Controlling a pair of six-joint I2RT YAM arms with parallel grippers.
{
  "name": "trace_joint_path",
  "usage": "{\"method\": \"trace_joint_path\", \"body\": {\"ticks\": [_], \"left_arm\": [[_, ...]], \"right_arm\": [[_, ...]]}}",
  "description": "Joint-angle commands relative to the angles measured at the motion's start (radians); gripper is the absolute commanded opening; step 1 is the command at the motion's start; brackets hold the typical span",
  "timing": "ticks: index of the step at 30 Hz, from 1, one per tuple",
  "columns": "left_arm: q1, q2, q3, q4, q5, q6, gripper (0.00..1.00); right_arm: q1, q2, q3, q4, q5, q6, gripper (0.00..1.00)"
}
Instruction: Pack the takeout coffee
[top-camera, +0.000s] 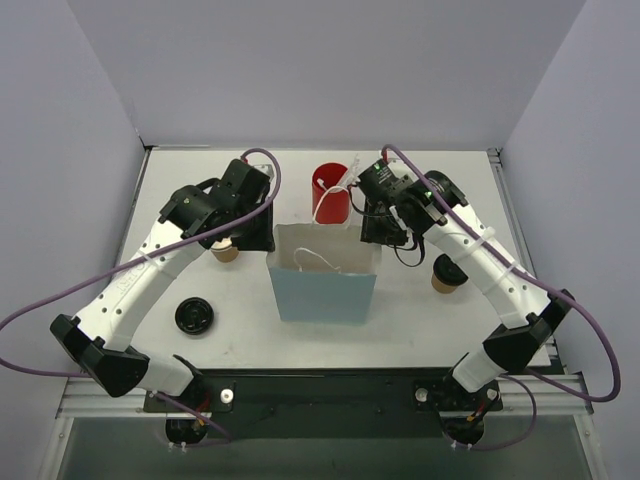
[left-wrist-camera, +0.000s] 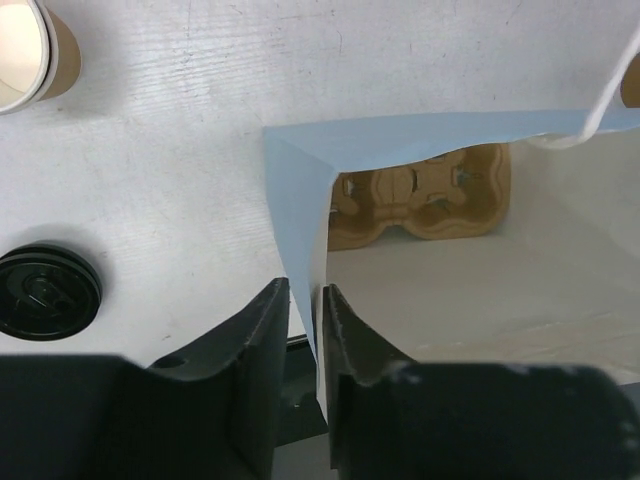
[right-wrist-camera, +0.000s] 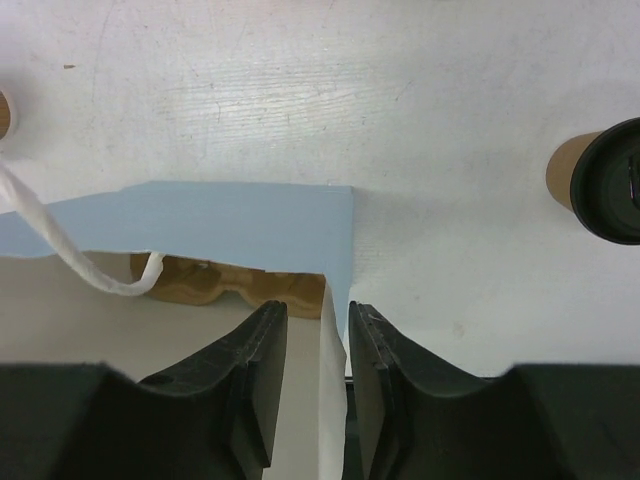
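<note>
The takeout coffee (top-camera: 447, 272), a brown cup with a black lid, stands on the table right of the blue paper bag (top-camera: 322, 288); it also shows in the right wrist view (right-wrist-camera: 600, 180). The bag stands open with a brown cup carrier (left-wrist-camera: 420, 205) on its floor. My left gripper (top-camera: 262, 225) is at the bag's back left corner, its jaws (left-wrist-camera: 305, 290) open around the rim of the bag (left-wrist-camera: 400, 135). My right gripper (top-camera: 385, 232) is at the back right corner. Its jaws (right-wrist-camera: 317, 308) straddle the bag's side wall (right-wrist-camera: 335, 350) with gaps on both sides.
A lidless paper cup (top-camera: 225, 250) stands under my left arm, cream inside (left-wrist-camera: 25, 50). A loose black lid (top-camera: 194, 316) lies front left. A red cup (top-camera: 330, 192) with white stirrers stands behind the bag. The bag's white handle (right-wrist-camera: 60, 250) hangs inward.
</note>
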Motion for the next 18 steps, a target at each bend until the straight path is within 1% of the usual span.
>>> {"method": "trace_joint_path", "body": {"ticks": [1,2,4,7,8,12,15,16,18], "left_arm": [[0.001,-0.035,0.043,0.032,-0.012,0.014,0.33],[0.001,-0.036,0.042,0.029,-0.021,0.016,0.36],[0.001,-0.039,0.028,0.032,-0.028,0.018,0.38],[0.001,-0.040,0.011,0.056,-0.018,0.028,0.38],[0.001,-0.039,0.010,0.064,-0.024,0.028,0.38],[0.001,-0.032,0.010,0.101,-0.021,0.047,0.38],[0.002,-0.023,0.002,0.115,-0.012,0.060,0.34],[0.001,-0.020,0.004,0.112,-0.012,0.060,0.30],[0.001,-0.018,0.004,0.099,-0.015,0.064,0.26]], "right_arm": [[-0.002,-0.059,0.053,-0.024,-0.016,-0.017,0.34],[-0.003,-0.071,0.063,-0.026,-0.012,-0.022,0.39],[-0.005,-0.086,0.098,-0.029,-0.007,-0.049,0.42],[-0.008,-0.095,0.132,-0.036,0.027,-0.083,0.46],[-0.012,-0.099,0.140,-0.039,0.039,-0.092,0.49],[-0.038,-0.128,0.131,-0.053,0.129,-0.138,0.55],[-0.083,-0.161,0.073,-0.053,0.191,-0.196,0.57],[-0.124,-0.174,0.059,-0.053,0.221,-0.210,0.57],[-0.167,-0.183,0.014,-0.050,0.252,-0.262,0.58]]}}
